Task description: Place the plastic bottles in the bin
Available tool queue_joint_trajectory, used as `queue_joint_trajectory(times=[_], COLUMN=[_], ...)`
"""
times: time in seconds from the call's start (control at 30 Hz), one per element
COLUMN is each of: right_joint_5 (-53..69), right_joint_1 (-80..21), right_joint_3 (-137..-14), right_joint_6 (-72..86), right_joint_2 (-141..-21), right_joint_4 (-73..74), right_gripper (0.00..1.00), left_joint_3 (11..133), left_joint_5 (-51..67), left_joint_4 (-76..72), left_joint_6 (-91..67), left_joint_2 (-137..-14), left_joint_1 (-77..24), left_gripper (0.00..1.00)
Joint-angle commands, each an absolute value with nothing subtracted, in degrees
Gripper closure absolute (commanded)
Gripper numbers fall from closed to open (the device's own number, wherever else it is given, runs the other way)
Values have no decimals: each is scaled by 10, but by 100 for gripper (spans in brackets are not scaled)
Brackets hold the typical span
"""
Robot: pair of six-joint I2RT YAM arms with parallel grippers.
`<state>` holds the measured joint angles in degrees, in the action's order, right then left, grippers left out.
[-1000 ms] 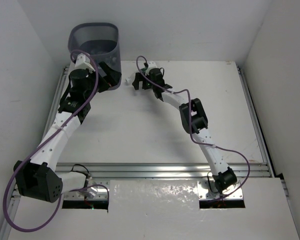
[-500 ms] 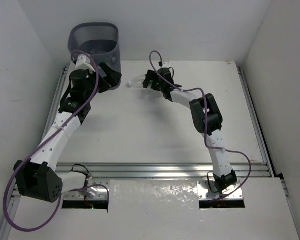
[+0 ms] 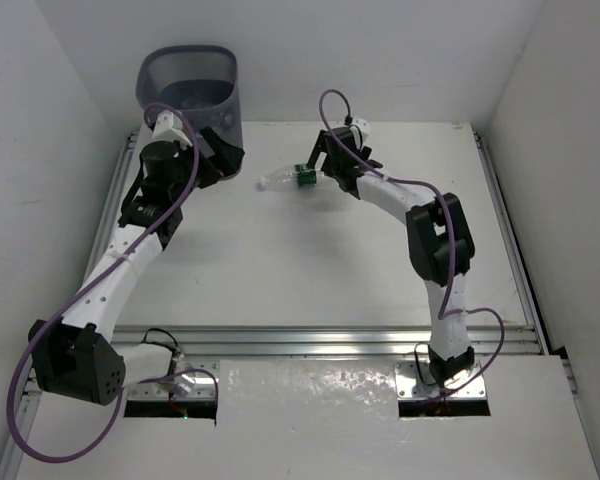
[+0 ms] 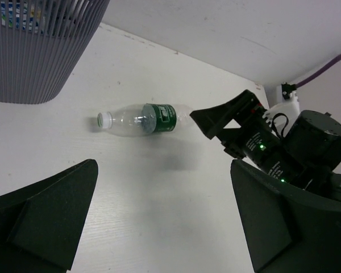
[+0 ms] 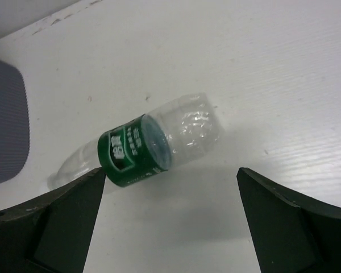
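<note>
Left end effector (image 4: pixel 163 166) and right end effector (image 5: pixel 170 172) are gaping wide, empty — a green-labelled bottle (image 3: pixel 288 179) is lying between them on the tabletop (image 3: pixel 280 262)

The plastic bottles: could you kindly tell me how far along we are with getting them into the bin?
Done: coloured labels show through the ribbed wall of the bin, so some bottles seem to be inside. In hand: nothing; the left gripper and right gripper both show open jaws. Left: one bottle with a dark green label, lying on its side between them.
</note>
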<state>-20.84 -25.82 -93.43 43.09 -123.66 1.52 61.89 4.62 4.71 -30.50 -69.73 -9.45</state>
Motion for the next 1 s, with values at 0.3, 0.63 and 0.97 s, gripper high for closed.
queue_joint_trajectory(times=[0.3, 0.63, 0.97], right_joint_5=[-322, -266, -179], right_joint_1=[-310, -302, -281], right_joint_3=[-1026, -1144, -1155], right_joint_6=[784, 1010, 1039], right_joint_2=[-1203, -1292, -1384], right_joint_4=[339, 502, 462], right_gripper=[1, 1, 5], left_joint_3=[638, 632, 610], left_joint_5=[75, 62, 55], left_joint_4=[61, 105, 91], left_joint_6=[-329, -315, -310], left_joint_2=[-667, -641, -638], left_joint_1=[-99, -99, -99], left_gripper=[0, 0, 0])
